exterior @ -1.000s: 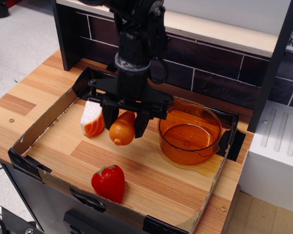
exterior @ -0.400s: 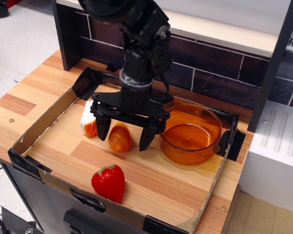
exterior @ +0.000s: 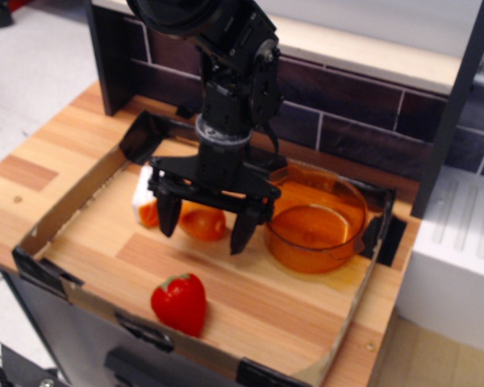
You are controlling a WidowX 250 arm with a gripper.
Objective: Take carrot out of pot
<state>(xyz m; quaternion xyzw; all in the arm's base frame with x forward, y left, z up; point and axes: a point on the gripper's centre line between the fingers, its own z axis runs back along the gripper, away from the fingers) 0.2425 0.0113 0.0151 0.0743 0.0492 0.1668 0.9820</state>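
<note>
The orange carrot lies on the wooden floor of the cardboard tray, left of the pot. The translucent orange pot stands at the right of the tray and holds nothing that I can see. My gripper hangs over the carrot with its black fingers spread wide on either side of it, not touching it. The jaws are open and empty.
A red strawberry lies near the tray's front edge. An orange-and-white striped wedge sits left of the carrot, partly behind the finger on that side. The low cardboard walls ring the tray. A dark tiled wall stands behind.
The gripper opened and let go of the carrot, which dropped onto the tray floor. The fingers spread wide and the gripper sank slightly.
</note>
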